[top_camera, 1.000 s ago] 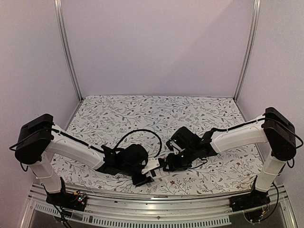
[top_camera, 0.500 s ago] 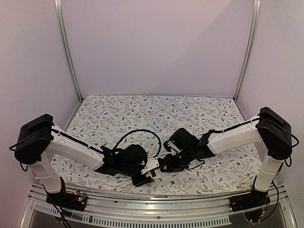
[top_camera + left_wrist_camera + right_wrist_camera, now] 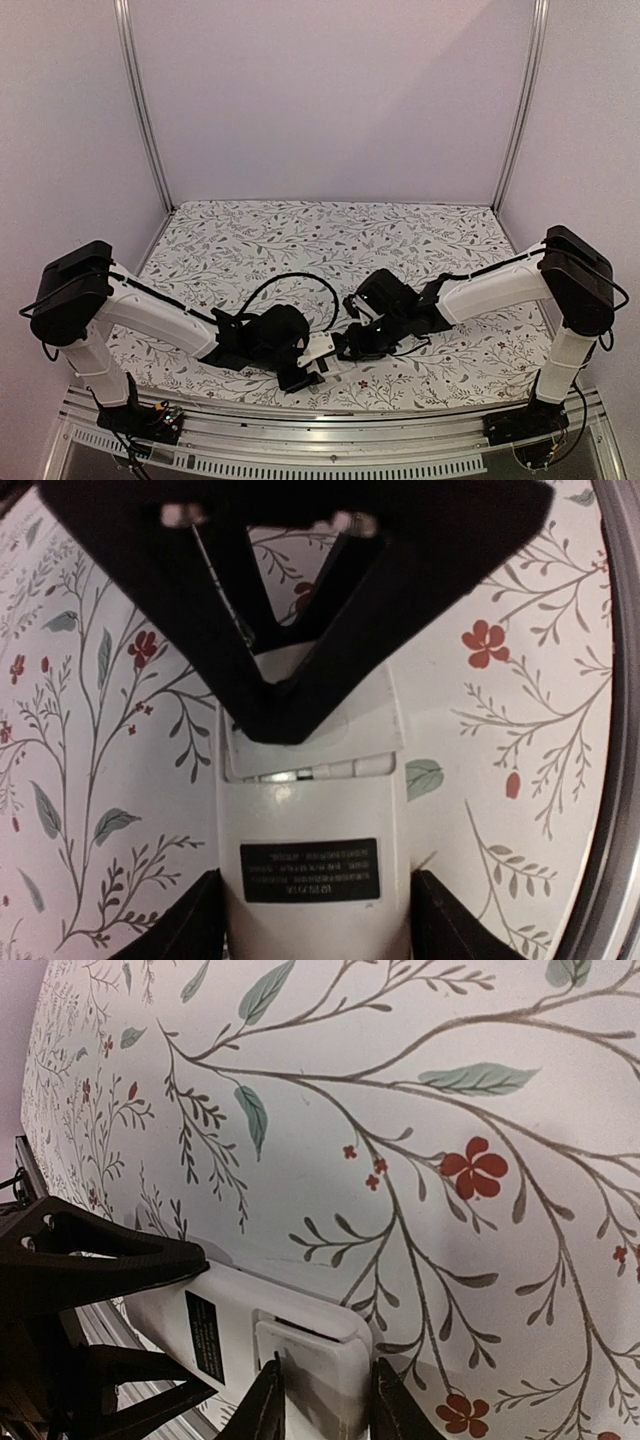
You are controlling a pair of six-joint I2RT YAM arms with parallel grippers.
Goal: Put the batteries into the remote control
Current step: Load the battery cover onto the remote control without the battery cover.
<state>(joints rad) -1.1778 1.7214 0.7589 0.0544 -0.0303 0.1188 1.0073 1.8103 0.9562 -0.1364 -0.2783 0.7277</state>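
**Remote control (image 3: 310, 825) held back-up near the table's front edge**

Nearest, along the metal rail (image 3: 330, 440) at the front edge, the two arm bases sit wide apart. Both arms reach inward and meet just past the rail, at the middle.

The left gripper (image 3: 315, 900) is clamped on the end of the remote control that points toward the left arm. Its black fingers (image 3: 185, 930) press against both long sides of the white body. The remote lies flat with its plain back up. A black label (image 3: 309, 878) sits just ahead of those fingers, and the battery slot (image 3: 300, 772) opens beyond it. Whether the remote rests on the floral table cover (image 3: 300, 240) or hangs just above it cannot be told.

Past the slot, the right gripper (image 3: 320, 1390) sits over the remote's far end. In the right wrist view its fingers (image 3: 268, 1405) stand narrowly apart, close on either side of a raised white part there. Whether they pinch that part or only flank it cannot be told. Nor is it clear whether the part is a cover or the body itself.

Farther back, a black cable (image 3: 290, 280) loops up from the left arm. The patterned cover runs on to the pale back wall (image 3: 330, 100).
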